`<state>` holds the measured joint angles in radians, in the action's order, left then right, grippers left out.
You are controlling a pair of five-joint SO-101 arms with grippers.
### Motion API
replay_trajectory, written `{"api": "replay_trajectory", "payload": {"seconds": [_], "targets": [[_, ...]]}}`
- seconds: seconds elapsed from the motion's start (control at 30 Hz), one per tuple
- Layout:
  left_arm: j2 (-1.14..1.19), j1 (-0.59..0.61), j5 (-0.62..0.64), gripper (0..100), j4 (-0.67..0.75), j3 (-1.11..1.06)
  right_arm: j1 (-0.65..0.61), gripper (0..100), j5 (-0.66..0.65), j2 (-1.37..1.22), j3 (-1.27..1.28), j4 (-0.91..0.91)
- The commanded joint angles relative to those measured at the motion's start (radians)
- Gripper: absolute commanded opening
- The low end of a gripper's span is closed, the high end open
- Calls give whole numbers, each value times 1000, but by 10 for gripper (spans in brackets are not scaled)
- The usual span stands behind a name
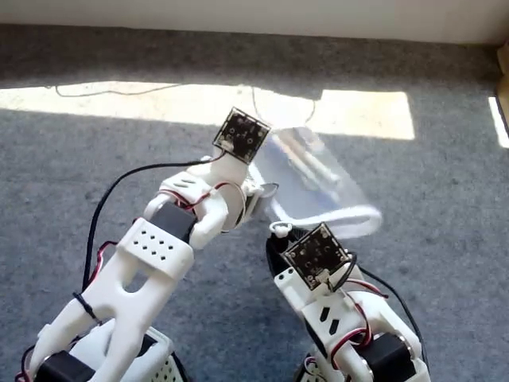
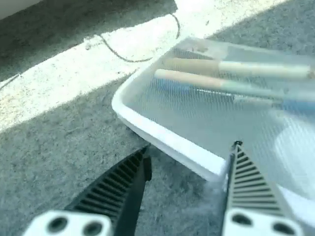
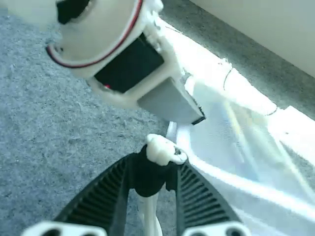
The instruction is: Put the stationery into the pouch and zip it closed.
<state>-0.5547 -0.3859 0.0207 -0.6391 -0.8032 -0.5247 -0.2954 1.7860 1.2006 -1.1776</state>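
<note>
Right tool (image 3: 156, 165) clamping narrow on white zip pull (image 3: 165, 150) of clear mesh pouch (image 2: 206, 123). Left tool (image 2: 191, 147) gaping wide, straddling pouch's white edge. Pouch lying on grey carpet (image 2: 59, 147), pens (image 2: 206, 66) lying inside.

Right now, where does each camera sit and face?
High view: fixed overhead, looking down on the left arm, the right arm and the pouch.
Left wrist view: on the left arm, facing past its open left fingers at the pouch holding pens.
Right wrist view: on the right arm, facing past right fingers shut on the white pull tab, toward the left arm.
All share the pouch.
</note>
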Motion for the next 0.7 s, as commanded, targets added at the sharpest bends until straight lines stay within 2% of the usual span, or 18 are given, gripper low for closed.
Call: {"api": "replay_trajectory", "payload": {"seconds": [0.0,0.13,0.3,0.53,0.67], "targets": [[-13,31,-21,245,12,-59,18,19,-9,18,-19,21],[-15,45,-84,245,11,-113,21,19,-9,18,-19,21],[-18,50,-92,249,-3,-93,77,19,-9,18,-19,27],[-18,44,-173,251,-285,162,84,19,-9,18,-21,27],[-18,51,-206,293,-419,288,85,19,-9,18,-21,25]]}}
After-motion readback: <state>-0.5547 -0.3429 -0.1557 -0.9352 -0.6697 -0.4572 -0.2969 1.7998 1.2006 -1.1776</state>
